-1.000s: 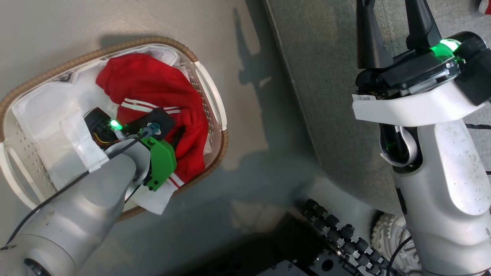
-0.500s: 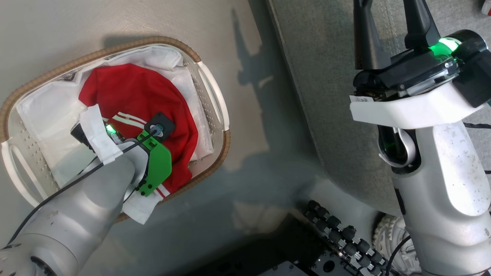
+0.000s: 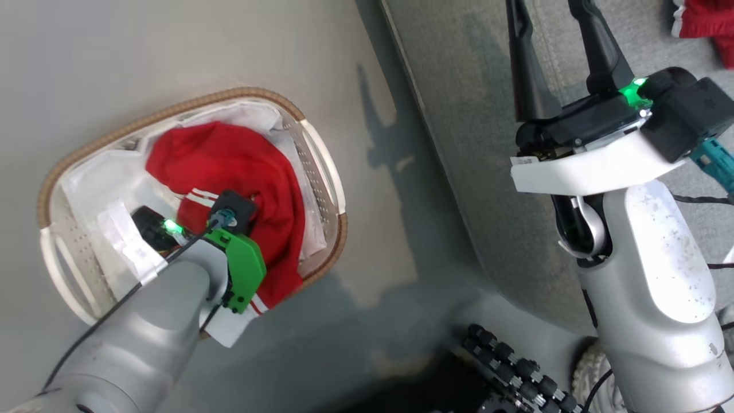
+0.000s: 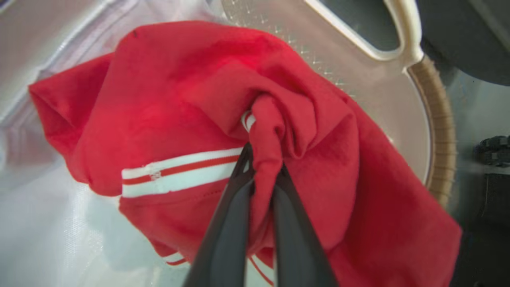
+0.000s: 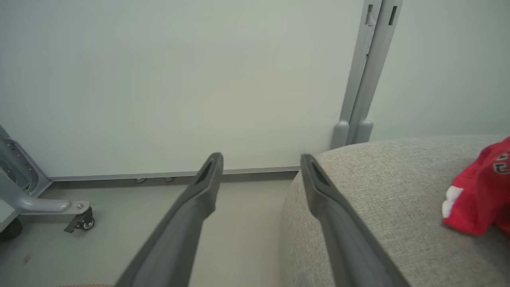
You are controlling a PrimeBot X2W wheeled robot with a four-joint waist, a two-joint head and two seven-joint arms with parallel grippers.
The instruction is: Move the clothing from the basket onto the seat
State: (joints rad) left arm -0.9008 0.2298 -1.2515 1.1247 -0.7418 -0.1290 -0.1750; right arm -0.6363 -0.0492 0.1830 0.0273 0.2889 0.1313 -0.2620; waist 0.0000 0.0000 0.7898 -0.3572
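While one red garment (image 3: 229,166) lies in the basket (image 3: 172,112), the head view has a second red garment (image 3: 705,23) already on the seat (image 3: 470,143), with the right fingers (image 3: 523,63) to the left of it. Left wrist view: the left fingers (image 4: 231,223) are pinched tight on a bunched fold of the basket's garment. Right wrist view: right fingers spread wide, empty. By my judgement one piece is delivered; this one awaits lifting and carrying.

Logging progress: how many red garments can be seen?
2: one red garment in the basket, pinched by the left gripper; another on the seat. Others may hide beneath.
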